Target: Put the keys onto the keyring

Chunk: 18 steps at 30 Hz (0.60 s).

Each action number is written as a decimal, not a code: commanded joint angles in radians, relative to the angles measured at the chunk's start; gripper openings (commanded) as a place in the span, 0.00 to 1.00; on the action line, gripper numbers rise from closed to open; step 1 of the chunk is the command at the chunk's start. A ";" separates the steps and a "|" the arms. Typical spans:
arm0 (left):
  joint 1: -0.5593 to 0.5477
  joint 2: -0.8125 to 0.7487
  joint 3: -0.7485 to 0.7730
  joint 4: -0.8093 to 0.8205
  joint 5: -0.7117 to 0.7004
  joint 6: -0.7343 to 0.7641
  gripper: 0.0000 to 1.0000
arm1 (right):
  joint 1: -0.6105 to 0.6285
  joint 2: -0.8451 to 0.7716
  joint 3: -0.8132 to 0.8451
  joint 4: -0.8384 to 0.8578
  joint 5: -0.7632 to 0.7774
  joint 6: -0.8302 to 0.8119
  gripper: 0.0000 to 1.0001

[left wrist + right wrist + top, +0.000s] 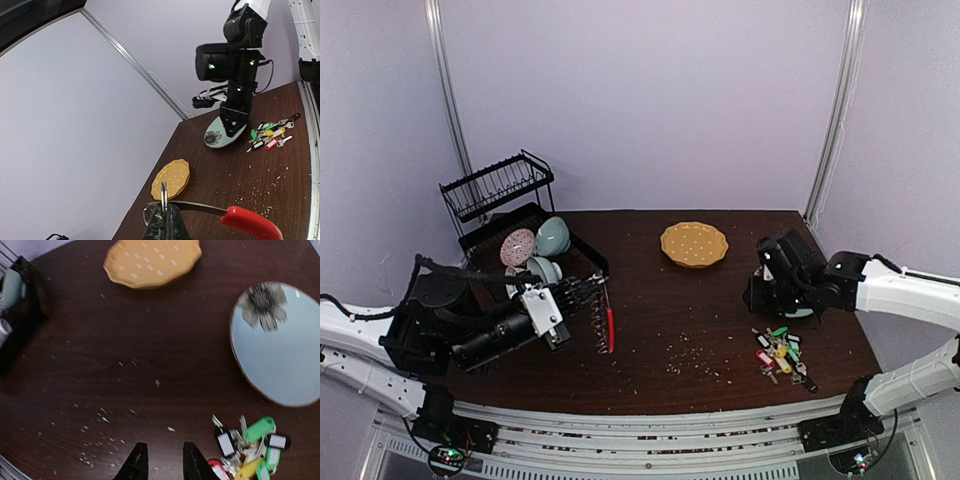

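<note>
The keyring (610,325) hangs from my left gripper (594,291), which is shut on its thin metal ring. In the left wrist view the fingers (167,222) pinch that ring, and the dark band and red arc (250,223) stick out to the right. The keys (782,352) lie in a heap with green, yellow, red, white and black tags at the table's front right. My right gripper (164,466) hovers open above bare table just left of the keys (247,447), with nothing between its fingers.
A light blue flowered plate (280,350) lies just behind the keys, under the right arm (790,280). A yellow dotted plate (694,243) sits at the back centre. A black dish rack (505,215) with bowls stands at back left. Crumbs (695,350) dot the dark table.
</note>
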<state>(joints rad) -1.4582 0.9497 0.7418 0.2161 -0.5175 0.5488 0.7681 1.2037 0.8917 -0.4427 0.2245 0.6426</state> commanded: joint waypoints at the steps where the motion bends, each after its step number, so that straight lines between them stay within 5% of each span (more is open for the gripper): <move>1: 0.006 -0.042 -0.018 0.068 0.008 -0.025 0.00 | 0.004 -0.063 -0.180 -0.204 0.041 0.344 0.29; 5: 0.006 -0.058 -0.022 0.049 0.031 -0.019 0.00 | 0.012 -0.075 -0.321 -0.178 -0.042 0.452 0.43; 8: 0.006 -0.047 -0.015 0.034 0.027 -0.019 0.00 | 0.018 -0.072 -0.360 -0.154 -0.048 0.497 0.46; 18: 0.006 -0.034 -0.005 0.011 0.037 0.006 0.00 | 0.015 -0.028 -0.428 -0.008 -0.081 0.539 0.28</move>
<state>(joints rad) -1.4582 0.9112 0.7254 0.2081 -0.4938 0.5438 0.7803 1.1515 0.4831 -0.4953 0.1677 1.1446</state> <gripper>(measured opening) 0.005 0.306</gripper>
